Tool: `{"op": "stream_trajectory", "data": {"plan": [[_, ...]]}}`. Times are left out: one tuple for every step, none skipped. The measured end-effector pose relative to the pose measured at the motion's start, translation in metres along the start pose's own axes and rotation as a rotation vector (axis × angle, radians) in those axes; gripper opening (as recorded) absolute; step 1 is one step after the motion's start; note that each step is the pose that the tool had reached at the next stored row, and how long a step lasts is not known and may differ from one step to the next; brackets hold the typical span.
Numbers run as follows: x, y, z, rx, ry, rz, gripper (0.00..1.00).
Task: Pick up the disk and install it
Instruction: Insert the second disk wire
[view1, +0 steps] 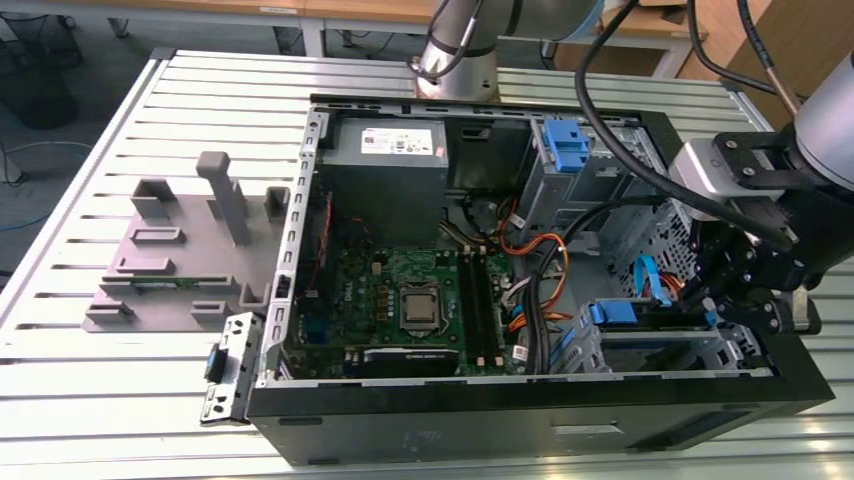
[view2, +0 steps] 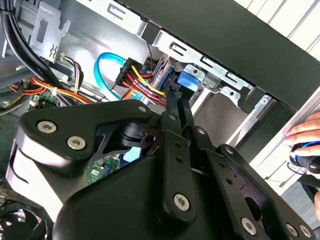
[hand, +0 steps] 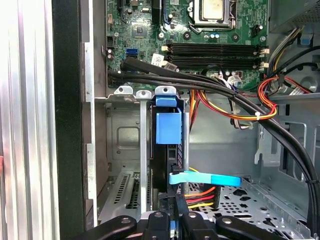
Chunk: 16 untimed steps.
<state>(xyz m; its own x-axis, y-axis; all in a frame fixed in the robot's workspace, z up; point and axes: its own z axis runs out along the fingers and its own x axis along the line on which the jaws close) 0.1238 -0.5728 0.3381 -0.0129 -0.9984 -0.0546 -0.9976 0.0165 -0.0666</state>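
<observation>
The disk (hand: 169, 152) stands on edge in the drive cage (hand: 125, 135) at the front corner of the open computer case. Its blue carrier tab shows at the cage's mouth in both wrist views, and the disk (view2: 189, 80) sits beside the bundled power wires. In the exterior view the disk (view1: 617, 312) is at the case's lower right, with my gripper (view1: 731, 305) right over that cage. The black fingers of my gripper (hand: 175, 216) lie close together along the disk's rear edge. They look shut on it, and the gripper (view2: 176, 102) reaches into the bay.
A blue data cable (hand: 205, 178) and red-yellow power wires (hand: 200, 197) lie beside the disk. Thick black cables (hand: 225, 92) cross above the cage. The motherboard (view1: 400, 290), power supply (view1: 387, 150) and an upper blue bracket (view1: 567, 145) fill the case. A grey fixture (view1: 187, 250) sits outside. A hand (view2: 306, 134) rests nearby.
</observation>
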Motion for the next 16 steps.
{"op": "stream_trajectory", "data": {"plan": [[0.0000, 0.0000, 0.0000, 0.0000, 0.0001, 0.000, 0.16], [0.0000, 0.0000, 0.0000, 0.0000, -0.0001, 0.000, 0.16], [0.0000, 0.0000, 0.0000, 0.0000, 0.0000, 0.000, 0.16], [0.0000, 0.0000, 0.0000, 0.0000, 0.0000, 0.000, 0.16], [-0.0001, 0.0000, 0.0000, 0.0000, 0.0000, 0.000, 0.16], [-0.0001, 0.0000, 0.0000, 0.0000, 0.0000, 0.000, 0.16], [-0.0001, 0.0000, 0.0000, 0.0000, 0.0000, 0.000, 0.16], [-0.0001, 0.0000, 0.0001, 0.0000, -0.0002, 0.000, 0.18], [-0.0001, 0.0000, 0.0000, 0.0000, -0.0001, 0.000, 0.18], [-0.0001, 0.0000, 0.0001, 0.0000, -0.0001, 0.000, 0.24], [-0.0001, 0.0000, 0.0000, 0.0000, -0.0001, 0.000, 0.24], [-0.0001, 0.0000, 0.0000, 0.0000, 0.0000, 0.000, 0.24], [-0.0002, 0.0000, 0.0000, 0.0000, 0.0001, 0.000, 0.24], [-0.0005, 0.0000, 0.0003, 0.0000, 0.0005, 0.000, 0.24], [-0.0009, 0.0000, 0.0006, 0.0000, 0.0014, 0.000, 0.24], [-0.0016, 0.0001, 0.0013, 0.0001, 0.0032, 0.000, 0.24]]}}
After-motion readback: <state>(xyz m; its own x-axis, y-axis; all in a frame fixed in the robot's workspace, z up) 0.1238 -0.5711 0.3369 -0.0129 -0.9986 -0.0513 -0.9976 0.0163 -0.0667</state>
